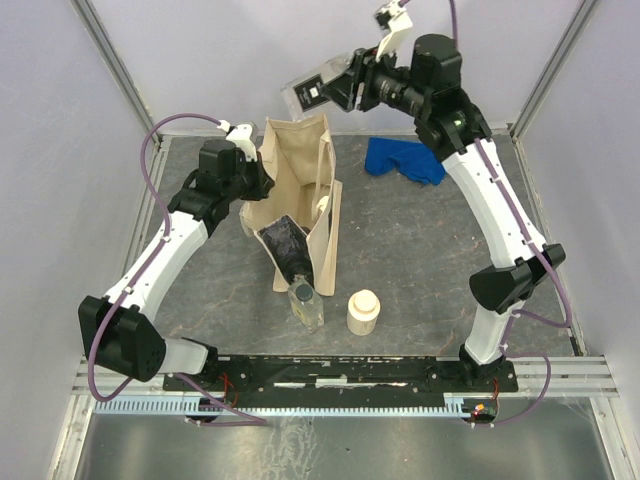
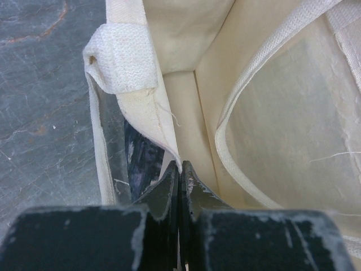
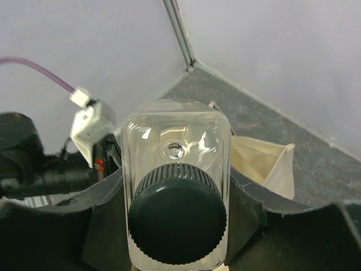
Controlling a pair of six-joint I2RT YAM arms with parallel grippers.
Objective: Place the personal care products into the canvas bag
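Now | left gripper pinching canvas bag rim | right gripper clutching clear bottle

Pale lavender walls on three sides; aluminium corner posts at rear; tabletop dark grey, mottled, scuffed; metal rail along near edge; lighting even.

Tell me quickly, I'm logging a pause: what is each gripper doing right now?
Left gripper: shut on the rim of the canvas bag.
Right gripper: shut on the clear dark-capped bottle.
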